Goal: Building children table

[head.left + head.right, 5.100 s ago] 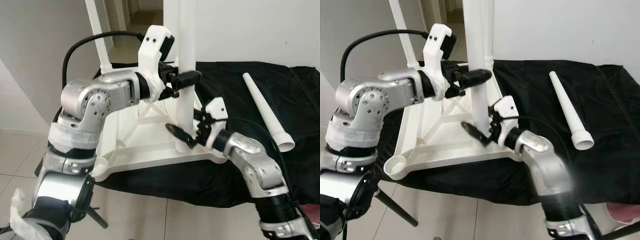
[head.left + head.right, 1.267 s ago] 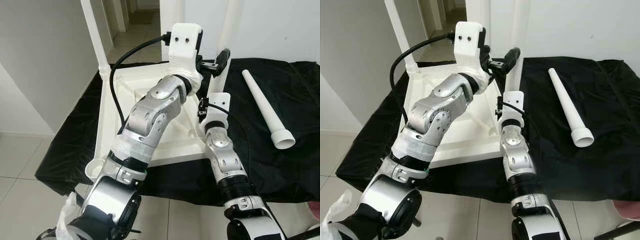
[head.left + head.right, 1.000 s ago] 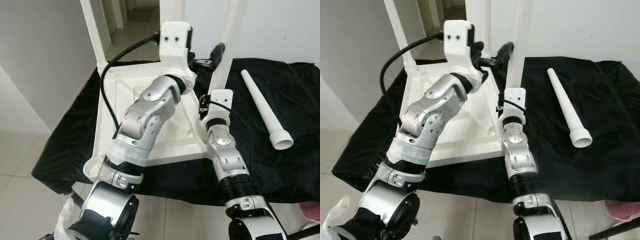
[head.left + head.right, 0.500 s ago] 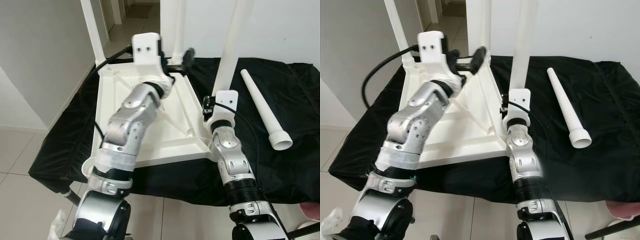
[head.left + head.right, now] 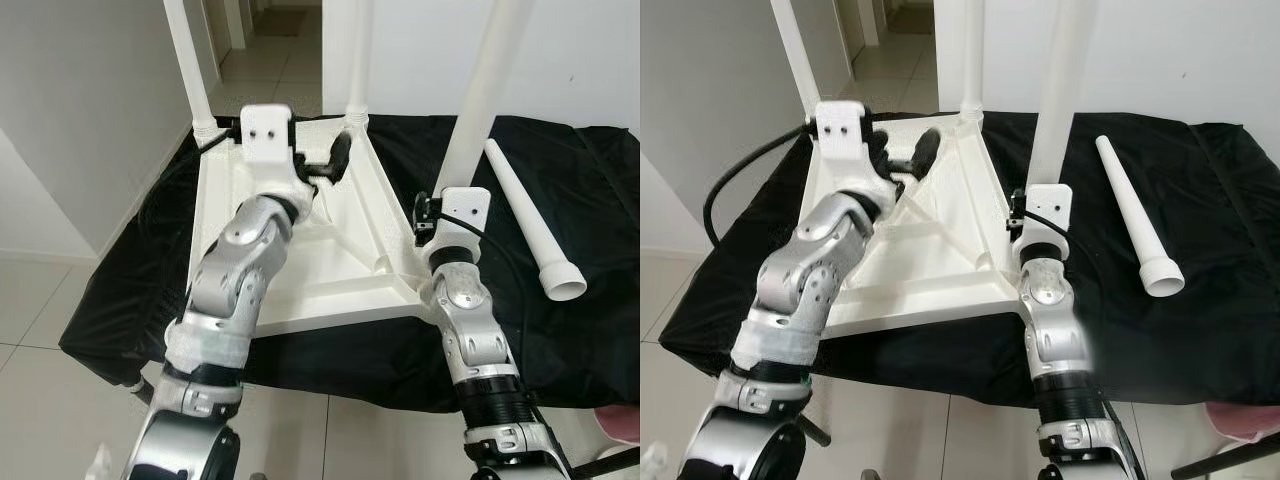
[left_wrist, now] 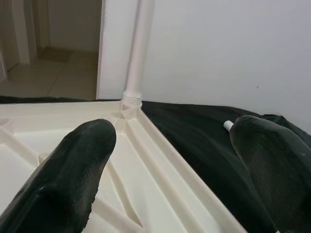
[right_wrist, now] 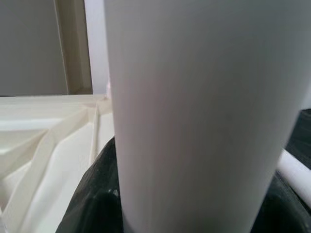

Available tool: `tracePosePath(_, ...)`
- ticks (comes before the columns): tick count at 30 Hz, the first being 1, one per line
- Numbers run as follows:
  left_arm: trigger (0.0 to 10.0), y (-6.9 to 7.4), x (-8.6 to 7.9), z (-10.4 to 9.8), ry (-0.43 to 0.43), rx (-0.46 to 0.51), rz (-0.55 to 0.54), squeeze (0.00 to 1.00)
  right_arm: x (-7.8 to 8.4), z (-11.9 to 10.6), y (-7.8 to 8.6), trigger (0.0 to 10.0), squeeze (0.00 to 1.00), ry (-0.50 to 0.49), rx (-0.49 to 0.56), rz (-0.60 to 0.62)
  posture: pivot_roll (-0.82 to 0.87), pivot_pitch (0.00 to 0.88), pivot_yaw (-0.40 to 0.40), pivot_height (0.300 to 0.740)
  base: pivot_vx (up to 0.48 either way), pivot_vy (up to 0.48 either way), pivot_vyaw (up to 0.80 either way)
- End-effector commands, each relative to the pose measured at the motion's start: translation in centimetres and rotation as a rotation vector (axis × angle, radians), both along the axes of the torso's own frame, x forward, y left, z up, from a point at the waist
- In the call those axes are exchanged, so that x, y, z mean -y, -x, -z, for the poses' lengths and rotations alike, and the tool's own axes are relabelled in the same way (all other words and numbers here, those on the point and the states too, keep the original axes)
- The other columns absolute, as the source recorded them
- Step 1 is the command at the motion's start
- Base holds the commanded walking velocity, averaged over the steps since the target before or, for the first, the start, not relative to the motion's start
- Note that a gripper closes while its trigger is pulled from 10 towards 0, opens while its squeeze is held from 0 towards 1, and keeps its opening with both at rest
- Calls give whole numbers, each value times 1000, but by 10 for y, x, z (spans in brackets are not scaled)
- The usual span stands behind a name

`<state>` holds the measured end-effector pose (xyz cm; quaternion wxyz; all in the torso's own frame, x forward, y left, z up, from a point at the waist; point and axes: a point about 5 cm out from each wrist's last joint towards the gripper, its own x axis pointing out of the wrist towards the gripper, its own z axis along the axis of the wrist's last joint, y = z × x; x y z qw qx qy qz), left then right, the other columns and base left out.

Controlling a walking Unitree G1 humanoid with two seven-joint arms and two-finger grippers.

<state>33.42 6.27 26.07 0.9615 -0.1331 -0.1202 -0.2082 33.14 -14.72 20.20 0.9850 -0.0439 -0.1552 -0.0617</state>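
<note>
The white children's table top lies upside down on a black cloth. Three white legs stand upright in its corners: the far-left leg, the far-middle leg and the near-right leg. A fourth leg lies loose on the cloth to the right. My right gripper is shut on the near-right leg low down, and in the right wrist view its black fingers flank that leg. My left gripper hovers open over the table top's far part, with nothing between its fingers.
The black cloth covers a low stand, with tiled floor around it. White walls rise behind and to the left, with a doorway at the back. A pink object shows at the lower right corner.
My left gripper has drawn back leftward and downward, from beside the near-right leg to above the table top. The right gripper stays on that leg.
</note>
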Motion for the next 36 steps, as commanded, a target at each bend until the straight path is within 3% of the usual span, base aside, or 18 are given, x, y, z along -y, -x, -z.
tracePosePath(1,10000,3,-13,9,-9,19,-68,0,-6,-1,6,10000,0,-27,23,-36,-40,54,23,740,0,0,0)
tracePosePath(8,10000,9,-23,23,-35,29,-101,0,-13,1,12,10000,0,-31,26,-63,-42,59,21,740,0,0,0)
tracePosePath(10,10000,16,-25,29,-87,66,-80,0,-13,3,16,10000,0,-31,30,-76,-44,57,23,740,0,0,0)
tracePosePath(13,10000,20,-24,34,-150,93,-60,0,-13,4,16,10000,0,-28,27,-79,-46,52,26,740,0,0,0)
tracePosePath(20,10000,28,-23,56,-201,87,-50,0,-7,9,20,10000,0,-13,31,-95,-40,36,40,740,0,0,0)
tracePosePath(32,10000,38,-20,68,-280,105,-13,0,-1,17,24,10000,0,8,10,-91,-50,35,48,740,0,0,0)
tracePosePath(36,10000,41,-14,74,-297,122,64,0,2,20,28,10000,0,19,15,-90,-54,8,65,740,0,0,0)
